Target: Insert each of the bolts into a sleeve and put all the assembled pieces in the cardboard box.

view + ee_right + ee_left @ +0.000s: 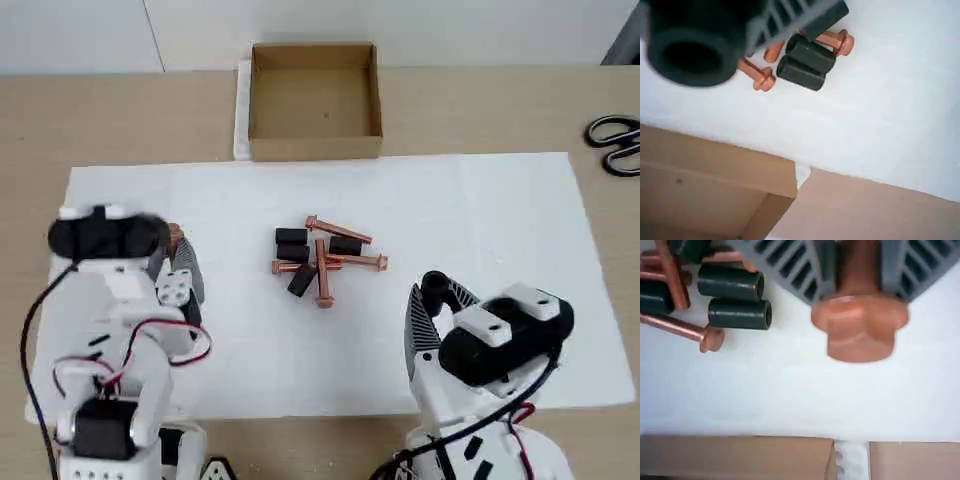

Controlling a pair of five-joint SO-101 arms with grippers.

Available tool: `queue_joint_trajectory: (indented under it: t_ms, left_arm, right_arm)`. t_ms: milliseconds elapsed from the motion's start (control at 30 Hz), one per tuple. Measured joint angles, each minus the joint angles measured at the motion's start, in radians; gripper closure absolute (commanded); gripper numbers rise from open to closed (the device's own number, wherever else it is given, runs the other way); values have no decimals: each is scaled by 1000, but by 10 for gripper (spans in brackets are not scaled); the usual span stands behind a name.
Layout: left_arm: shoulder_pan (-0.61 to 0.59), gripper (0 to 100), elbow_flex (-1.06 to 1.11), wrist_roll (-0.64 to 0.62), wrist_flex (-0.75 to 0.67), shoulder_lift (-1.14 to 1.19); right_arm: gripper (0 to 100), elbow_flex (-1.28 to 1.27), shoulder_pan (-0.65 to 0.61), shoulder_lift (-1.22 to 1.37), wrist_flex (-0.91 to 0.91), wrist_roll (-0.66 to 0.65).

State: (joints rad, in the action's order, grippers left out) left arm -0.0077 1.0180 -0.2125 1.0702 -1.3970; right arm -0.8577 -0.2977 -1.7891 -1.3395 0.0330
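My left gripper (859, 267) is shut on a copper bolt (859, 327), whose flanged head sticks out past the fingers. In the high view that gripper (176, 252) hovers over the left side of the white sheet with the bolt (175, 237) at its tip. My right gripper (430, 300) is shut on a black sleeve (692, 55), bore open, over the sheet's right side. Between the arms lies a pile of bolts and sleeves (320, 255); loose sleeves (740, 314) and a bolt (682, 330) lie flat. The open cardboard box (315, 100) stands at the back.
A white paper sheet (500, 220) covers the middle of the wooden table. Black scissors (615, 140) lie at the far right edge. A white pad (241, 110) sticks out beside the box's left wall.
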Motion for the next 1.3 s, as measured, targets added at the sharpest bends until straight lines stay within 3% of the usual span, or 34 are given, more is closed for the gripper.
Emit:
queue_joint_trajectory:
  t_ms: [333, 500, 700, 967, 1300]
  left_arm:
    - [126, 994, -157, -44, -2, 229]
    - [173, 994, -158, -44, -103, 242]
    - [176, 994, -158, -69, -262, 242]
    - [245, 994, -158, -103, -276, 242]
    - [328, 994, -141, -103, -307, 242]
  right_arm:
    - [995, 221, -5, 397, 35, 0]
    - [995, 224, -49, 509, 107, 0]
    - [995, 26, -132, 463, 310, 0]
    - [995, -377, -143, 252, 592, 0]
    - [995, -709, -209, -3, 646, 0]
